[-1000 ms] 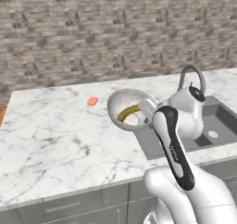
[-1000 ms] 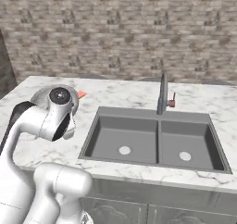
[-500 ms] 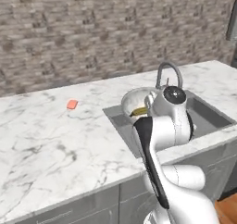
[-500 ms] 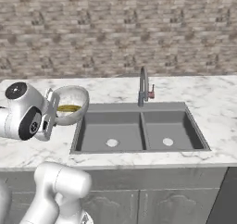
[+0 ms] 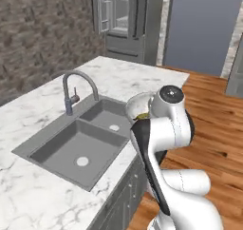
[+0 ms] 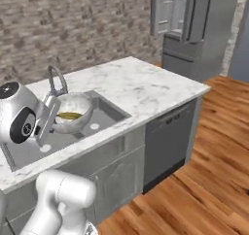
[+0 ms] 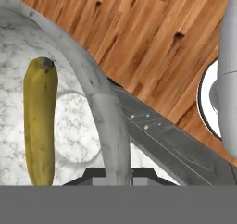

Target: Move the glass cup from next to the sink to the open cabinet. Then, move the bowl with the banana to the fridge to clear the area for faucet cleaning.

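The fingers pinch the rim of the marbled bowl, which hangs in the air over the sink with the banana lying inside it. In the right base view the faucet stands just behind the bowl at 11 o'clock. The fridge stands beyond the tabletop at 1 o'clock, across the wooden floor.

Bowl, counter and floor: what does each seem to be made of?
The bowl looks like glazed stone or marbled ceramic: pale, grey-veined, with a smooth sheen. The counter looks like polished white marble with the same grey veining. The floor looks like varnished wood: orange-brown planks with dark knots. All rendered, so only appearances.
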Motion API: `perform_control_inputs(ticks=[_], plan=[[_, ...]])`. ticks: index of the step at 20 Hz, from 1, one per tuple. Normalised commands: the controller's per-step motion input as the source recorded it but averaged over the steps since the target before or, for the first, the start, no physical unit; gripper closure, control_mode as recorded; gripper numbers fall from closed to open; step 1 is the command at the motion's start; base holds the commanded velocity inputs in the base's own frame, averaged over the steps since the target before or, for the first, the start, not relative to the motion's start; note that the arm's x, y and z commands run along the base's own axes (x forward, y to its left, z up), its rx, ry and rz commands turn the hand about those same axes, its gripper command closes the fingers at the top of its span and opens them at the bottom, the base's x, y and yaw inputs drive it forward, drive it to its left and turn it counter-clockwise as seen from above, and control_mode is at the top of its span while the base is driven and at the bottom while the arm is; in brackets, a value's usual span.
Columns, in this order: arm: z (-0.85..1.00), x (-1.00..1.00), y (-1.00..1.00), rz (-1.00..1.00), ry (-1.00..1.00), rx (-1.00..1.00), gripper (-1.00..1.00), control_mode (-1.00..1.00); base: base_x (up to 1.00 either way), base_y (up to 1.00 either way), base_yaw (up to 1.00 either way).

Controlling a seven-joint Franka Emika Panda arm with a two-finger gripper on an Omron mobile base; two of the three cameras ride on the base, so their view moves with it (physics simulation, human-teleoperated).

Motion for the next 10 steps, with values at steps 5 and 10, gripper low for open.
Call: perform_control_inputs(ticks=[5, 10], plan=[[0.0, 0.0, 0.0, 0.0, 0.0, 0.0, 1.0, 1.0, -0.01, -0.25, -0.96], [0.0, 0.0, 0.0, 0.0, 0.0, 0.0, 1.0, 1.0, 0.0, -0.52, -0.91]])
